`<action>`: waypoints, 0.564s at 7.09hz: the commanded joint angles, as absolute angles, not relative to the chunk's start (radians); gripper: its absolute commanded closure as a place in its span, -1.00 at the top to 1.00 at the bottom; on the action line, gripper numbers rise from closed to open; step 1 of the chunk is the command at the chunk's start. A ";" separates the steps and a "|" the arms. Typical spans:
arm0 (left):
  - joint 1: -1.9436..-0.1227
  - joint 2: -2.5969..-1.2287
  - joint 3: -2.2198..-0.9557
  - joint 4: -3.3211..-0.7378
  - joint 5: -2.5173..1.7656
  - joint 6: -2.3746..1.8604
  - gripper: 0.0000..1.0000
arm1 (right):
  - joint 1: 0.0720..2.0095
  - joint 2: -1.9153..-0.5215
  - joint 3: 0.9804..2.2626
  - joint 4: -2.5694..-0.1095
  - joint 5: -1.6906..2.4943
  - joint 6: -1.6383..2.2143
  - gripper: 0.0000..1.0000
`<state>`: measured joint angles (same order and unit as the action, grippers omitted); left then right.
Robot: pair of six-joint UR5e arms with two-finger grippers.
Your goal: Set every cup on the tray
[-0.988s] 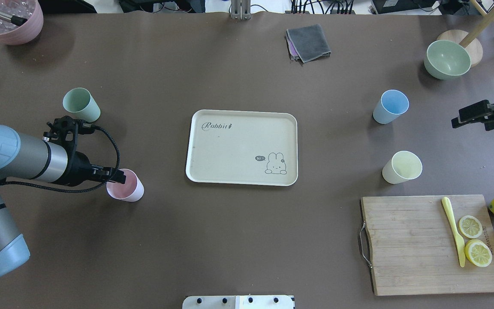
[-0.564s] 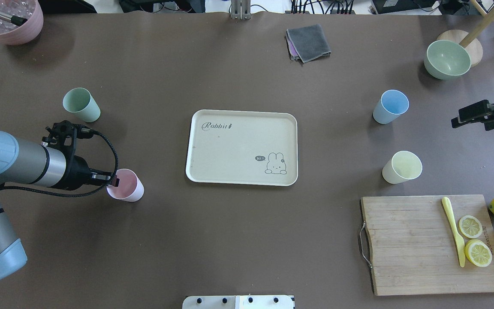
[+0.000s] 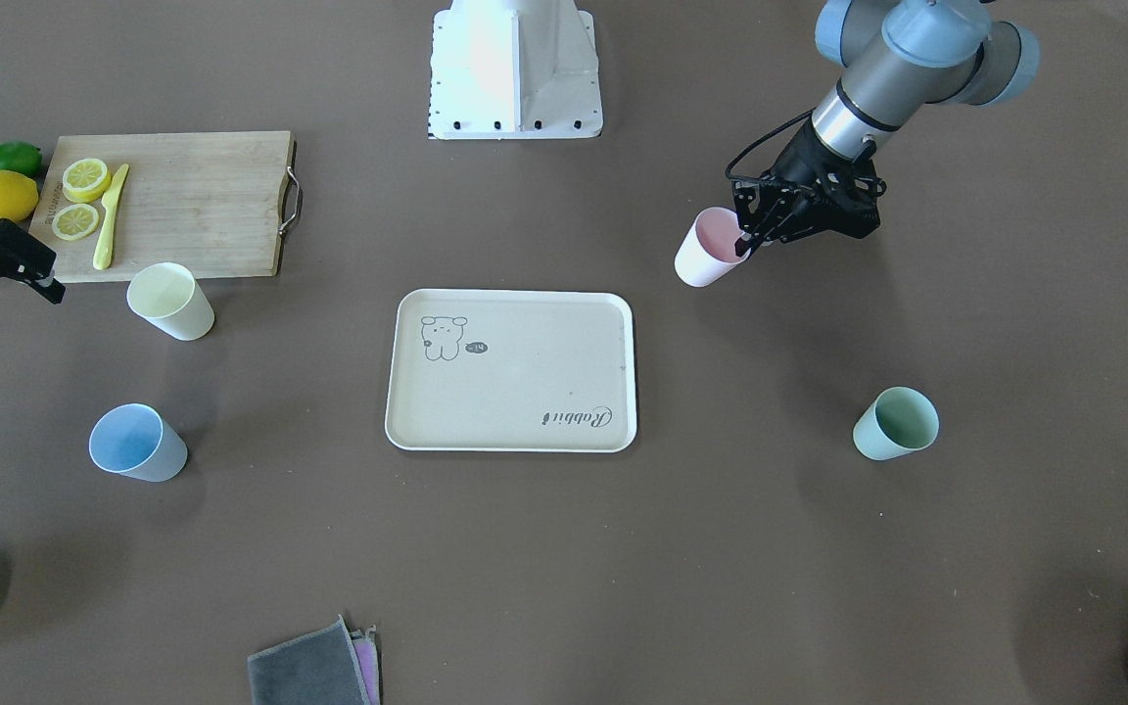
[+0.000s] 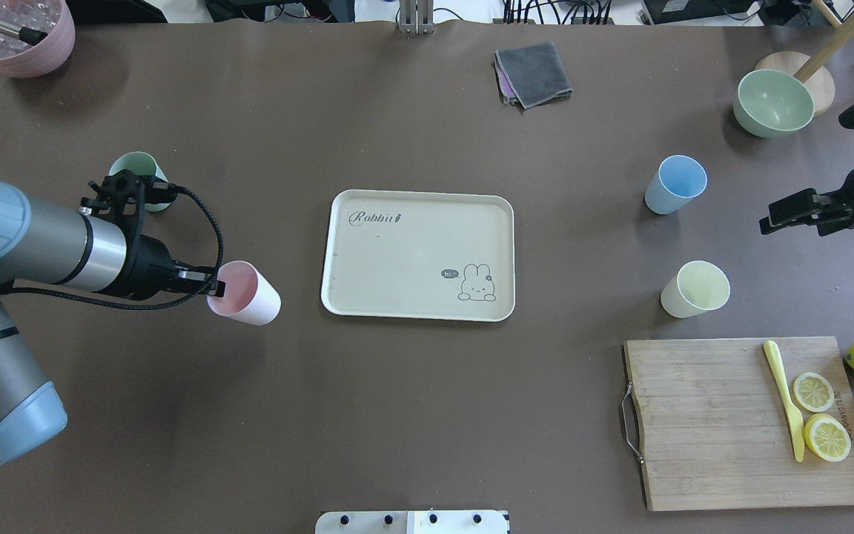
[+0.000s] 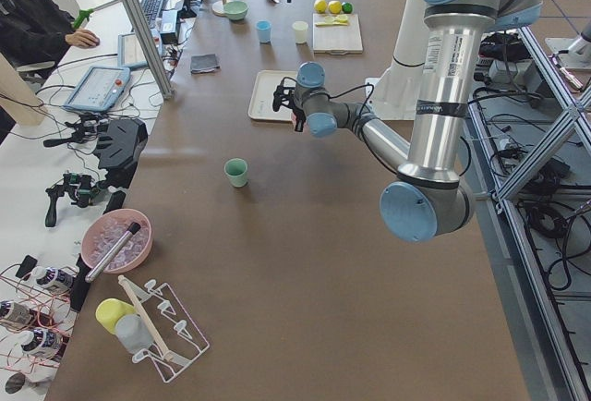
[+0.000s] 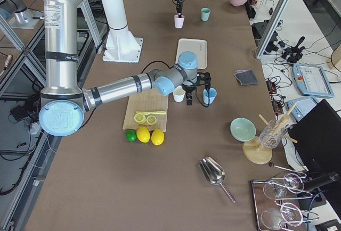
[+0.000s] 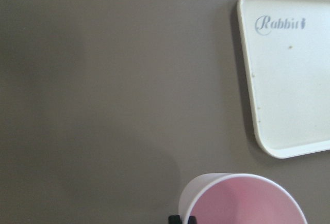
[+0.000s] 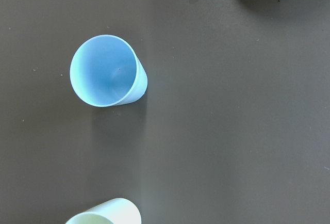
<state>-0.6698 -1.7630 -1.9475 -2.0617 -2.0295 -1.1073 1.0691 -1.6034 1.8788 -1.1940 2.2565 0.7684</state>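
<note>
Four cups are shown, and none is on the tray (image 4: 412,245) yet. The pink cup (image 4: 247,295) is pinched at its rim by the left gripper (image 4: 213,285), whose fingers are closed narrowly across the cup wall. The cup is seen leaning, base pointed away from the claw, and it is judged to be clear of the table (image 4: 397,415). The tray lies directly ahead of this claw, just beyond the cup, with its nearest short edge close by. The mint green cup (image 4: 130,162) stands behind the claw, beside the wrist and partly hidden by it.

The step in hand is judged to be the carry onto the tray. The cup should be kept high enough for its base to pass over the raised rim. It should be set down flat on a far part of the tray so that room is left for three more. Because only one side of the rim is gripped, a swing is likely, so a slow move is advised. Release is best delayed until the base is seated.

The right gripper (image 3: 11,299) is seen with its fingers spread and nothing held. The light blue cup (image 8: 105,77) stands ahead of it, off to one side, and the pale yellow cup (image 8: 105,214) just beside.
</note>
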 commanded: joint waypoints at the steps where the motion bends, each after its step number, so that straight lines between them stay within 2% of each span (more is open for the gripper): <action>1: -0.677 -1.894 -1.939 -1.936 -2.031 -1.161 -1.00 | 0.976 -1.594 1.875 -1.193 2.200 0.834 0.99; 4: -0.676 -1.945 -1.901 -1.925 -2.028 -1.163 -1.00 | 0.849 -1.595 1.873 -1.193 2.136 0.918 0.99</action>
